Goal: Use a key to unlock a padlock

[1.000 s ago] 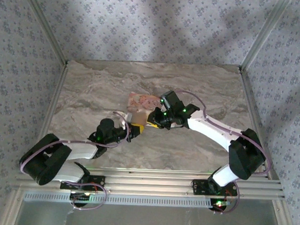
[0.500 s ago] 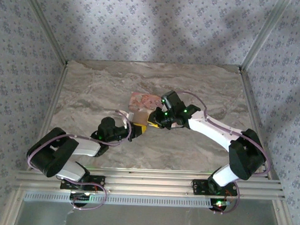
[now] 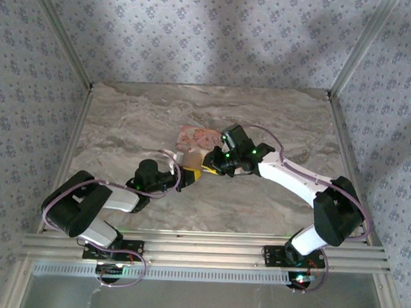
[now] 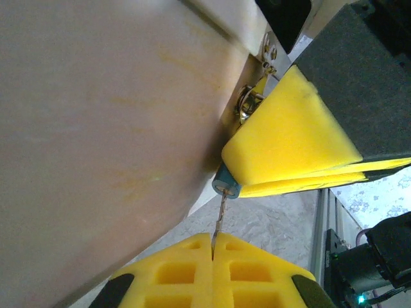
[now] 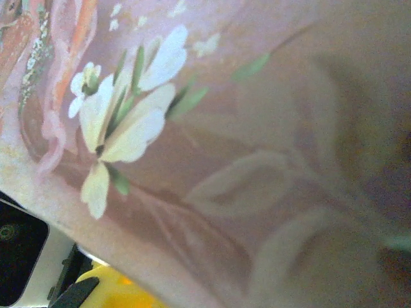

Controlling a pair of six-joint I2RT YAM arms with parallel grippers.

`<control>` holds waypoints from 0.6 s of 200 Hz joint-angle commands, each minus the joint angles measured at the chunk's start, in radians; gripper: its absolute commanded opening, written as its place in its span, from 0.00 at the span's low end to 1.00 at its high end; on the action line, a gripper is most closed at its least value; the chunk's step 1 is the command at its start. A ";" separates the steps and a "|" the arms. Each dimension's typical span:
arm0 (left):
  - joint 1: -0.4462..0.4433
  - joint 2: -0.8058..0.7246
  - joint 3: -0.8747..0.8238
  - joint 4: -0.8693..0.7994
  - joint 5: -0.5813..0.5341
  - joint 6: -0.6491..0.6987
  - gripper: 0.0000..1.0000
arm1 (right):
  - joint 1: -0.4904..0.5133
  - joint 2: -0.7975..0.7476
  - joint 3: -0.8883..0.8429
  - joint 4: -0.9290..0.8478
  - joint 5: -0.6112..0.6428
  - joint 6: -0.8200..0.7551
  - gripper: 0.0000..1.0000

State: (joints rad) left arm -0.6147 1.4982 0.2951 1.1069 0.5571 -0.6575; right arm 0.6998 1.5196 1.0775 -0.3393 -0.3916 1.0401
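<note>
The padlock (image 4: 226,186) is a tiny teal block that peeks out from between the yellow fingers (image 4: 289,138) of my right gripper (image 3: 207,169), which is shut on it. A thin metal key (image 4: 219,218) runs from the padlock's face straight down into my left gripper (image 4: 213,242), and those yellow jaws are pressed shut on it. From above, the left gripper (image 3: 187,177) meets the right one tip to tip just in front of the pink box (image 3: 196,136). Some silver metal (image 4: 247,106) shows beside the right fingers.
The pink illustrated box (image 5: 212,141) lies on the marble table (image 3: 275,116) right behind both grippers, and its side (image 4: 96,128) is close against them. Metal frame posts and patterned walls ring the table.
The left arm's rear links have swung to the right and up toward the centre, while its gripper stays at the padlock. The right arm has not moved.
</note>
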 commanded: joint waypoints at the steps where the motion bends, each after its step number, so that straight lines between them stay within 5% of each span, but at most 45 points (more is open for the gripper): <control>1: 0.010 0.015 0.024 0.104 0.029 -0.014 0.00 | -0.002 -0.032 0.007 0.051 -0.045 -0.002 0.00; 120: 0.038 0.077 0.042 0.162 0.097 -0.002 0.00 | -0.013 -0.024 0.043 -0.025 -0.190 -0.116 0.00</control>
State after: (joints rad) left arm -0.5888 1.5730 0.3004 1.2133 0.6365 -0.6678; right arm 0.6762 1.5196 1.0779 -0.3473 -0.4553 1.0084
